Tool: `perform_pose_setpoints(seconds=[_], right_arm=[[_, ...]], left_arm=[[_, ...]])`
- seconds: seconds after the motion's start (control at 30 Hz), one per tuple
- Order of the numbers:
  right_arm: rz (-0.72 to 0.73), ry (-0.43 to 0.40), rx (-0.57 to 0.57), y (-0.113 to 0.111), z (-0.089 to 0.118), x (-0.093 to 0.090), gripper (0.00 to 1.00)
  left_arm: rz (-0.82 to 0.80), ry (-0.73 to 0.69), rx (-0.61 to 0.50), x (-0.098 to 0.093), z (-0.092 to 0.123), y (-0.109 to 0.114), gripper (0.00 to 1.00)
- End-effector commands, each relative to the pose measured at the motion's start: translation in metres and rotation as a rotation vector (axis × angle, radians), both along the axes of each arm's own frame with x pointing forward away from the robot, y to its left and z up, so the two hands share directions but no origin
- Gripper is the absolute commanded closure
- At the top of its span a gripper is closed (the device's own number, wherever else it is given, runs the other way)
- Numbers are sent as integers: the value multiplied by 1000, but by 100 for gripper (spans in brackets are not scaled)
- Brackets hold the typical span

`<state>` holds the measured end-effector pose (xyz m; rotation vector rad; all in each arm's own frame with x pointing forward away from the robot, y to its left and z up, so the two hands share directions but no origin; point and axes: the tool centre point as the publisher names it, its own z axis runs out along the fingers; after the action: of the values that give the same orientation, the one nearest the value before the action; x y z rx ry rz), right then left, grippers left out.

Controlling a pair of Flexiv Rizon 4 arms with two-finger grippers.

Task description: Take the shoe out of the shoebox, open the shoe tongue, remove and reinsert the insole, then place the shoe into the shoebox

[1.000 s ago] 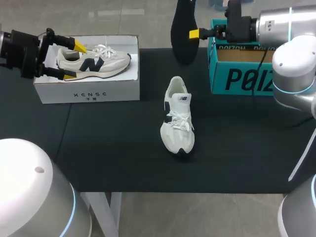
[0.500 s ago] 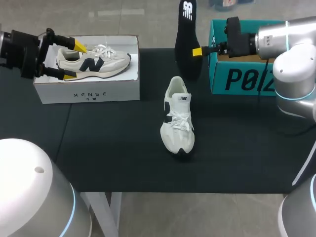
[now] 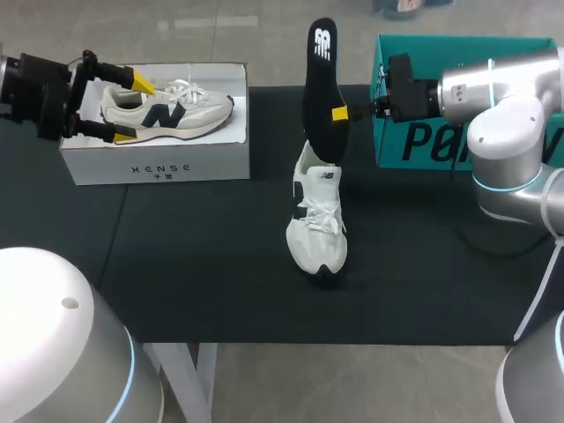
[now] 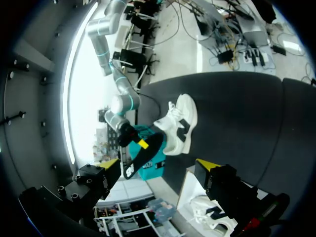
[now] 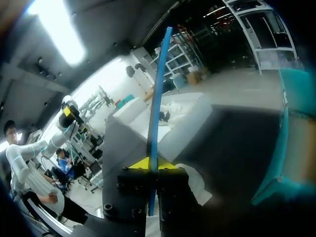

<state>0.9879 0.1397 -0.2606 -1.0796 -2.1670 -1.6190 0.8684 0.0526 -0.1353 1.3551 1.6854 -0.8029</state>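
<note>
My right gripper (image 3: 339, 113) is pinching the black insole (image 3: 322, 70), which stands upright at upper centre of the frame with its lower end at the heel opening of the white shoe (image 3: 317, 220) lying mid-table. My left gripper (image 3: 132, 109) hangs spread wide at upper left, over the end of the white shoebox (image 3: 159, 166), which holds a second shoe (image 3: 167, 110).

White shoe (image 3: 317, 216), laced, dark side stripe: upright on its sole mid-table (image 3: 194, 264), toe toward the near edge. Black insole (image 3: 322, 88): stands on end over the shoe's heel opening, pinched by the right tool (image 3: 339, 113). White shoebox (image 3: 159, 163): open, far left, second shoe (image 3: 167, 110) inside.
</note>
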Motion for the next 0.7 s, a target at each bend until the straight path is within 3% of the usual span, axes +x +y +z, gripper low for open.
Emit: perform_pose_setpoints(seconds=[0.03,0.4,0.7], right_arm=[[1,6,5,8,-14,5,100],[-68,27,58,11,-36,6,100],[-81,50,57,12,-51,-9,100]], left_arm=[[0,0,4,0,0,0,0],[0,0,4,0,0,0,0],[0,0,4,0,0,0,0]])
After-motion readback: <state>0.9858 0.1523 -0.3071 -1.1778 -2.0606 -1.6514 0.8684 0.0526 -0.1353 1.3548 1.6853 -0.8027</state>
